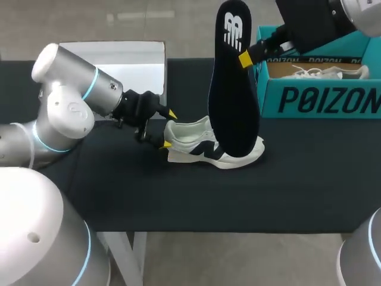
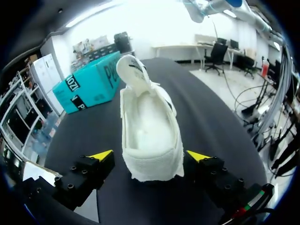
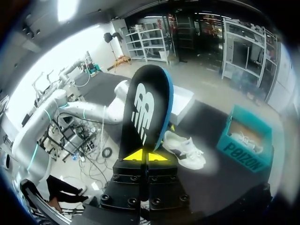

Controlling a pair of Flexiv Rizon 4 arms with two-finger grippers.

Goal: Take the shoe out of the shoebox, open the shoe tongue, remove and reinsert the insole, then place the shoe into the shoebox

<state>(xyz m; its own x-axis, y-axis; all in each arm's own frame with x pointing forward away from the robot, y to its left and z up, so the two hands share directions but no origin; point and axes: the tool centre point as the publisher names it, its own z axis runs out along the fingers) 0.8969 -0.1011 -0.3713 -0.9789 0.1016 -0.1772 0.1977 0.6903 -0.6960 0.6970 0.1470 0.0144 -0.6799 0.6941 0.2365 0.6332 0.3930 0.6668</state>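
right gripper point(image 3: 146, 156): clamped on the black insole point(image 3: 143, 108), which stands upright
shoe point(image 3: 183, 149): white, lying beyond the insole
shoebox point(image 3: 243, 140): teal, open, near the shoe

A black-topped table point(image 1: 196, 196) — at its far edge, left of the middle, a pale flat box point(image 1: 137, 65).

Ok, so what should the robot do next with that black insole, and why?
Probably lower the insole, bottom end first, into the opening of the shoe. The right gripper is shut on it and holds it upright above the shoe, seemingly fully out. The left gripper sits open on either side of the heel, so it looks ready to steady the shoe.
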